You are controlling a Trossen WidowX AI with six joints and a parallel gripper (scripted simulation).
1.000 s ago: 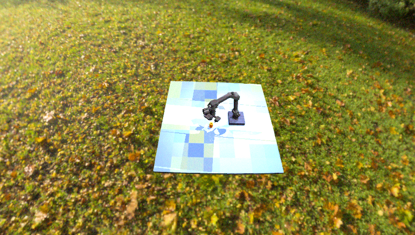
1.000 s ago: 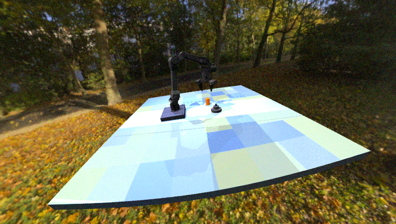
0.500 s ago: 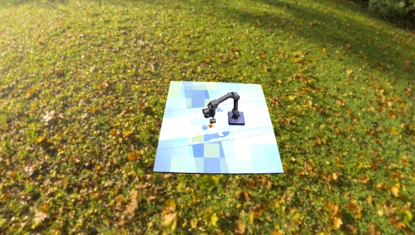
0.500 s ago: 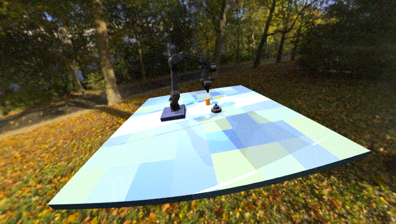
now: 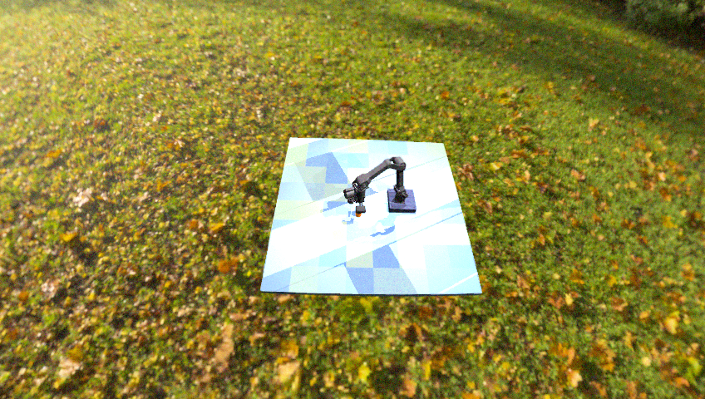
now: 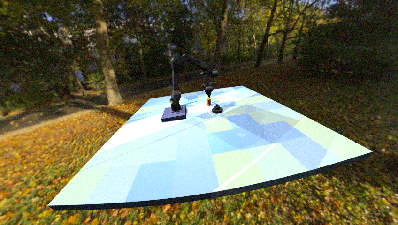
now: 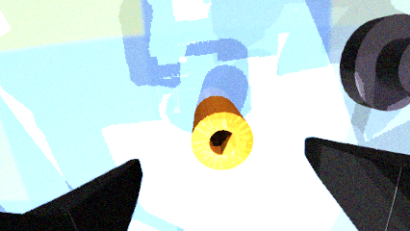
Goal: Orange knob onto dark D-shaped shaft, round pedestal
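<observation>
The orange knob (image 5: 357, 214) (image 6: 207, 103) (image 7: 241, 146) stands upright on the table. Its D-shaped hole faces up in the wrist view, the flat side toward the lower right. My gripper (image 5: 360, 209) (image 6: 209, 96) (image 7: 223, 157) is open above the knob, with one finger on either side of it in the wrist view and nothing held. The dark round pedestal (image 6: 217, 110) (image 7: 368, 60) stands close to the knob, at the upper right edge of the wrist view, partly cut off. Its shaft (image 6: 216, 106) points up, and its flat side cannot be made out. I cannot make out the pedestal in the top view.
The arm's dark square base (image 5: 401, 207) (image 6: 167, 115) stands on the patterned table (image 5: 316, 277) (image 6: 156, 181), left of the knob and pedestal in the exterior view. Shadows and bright patches cover the table top. Grass with leaves surrounds it.
</observation>
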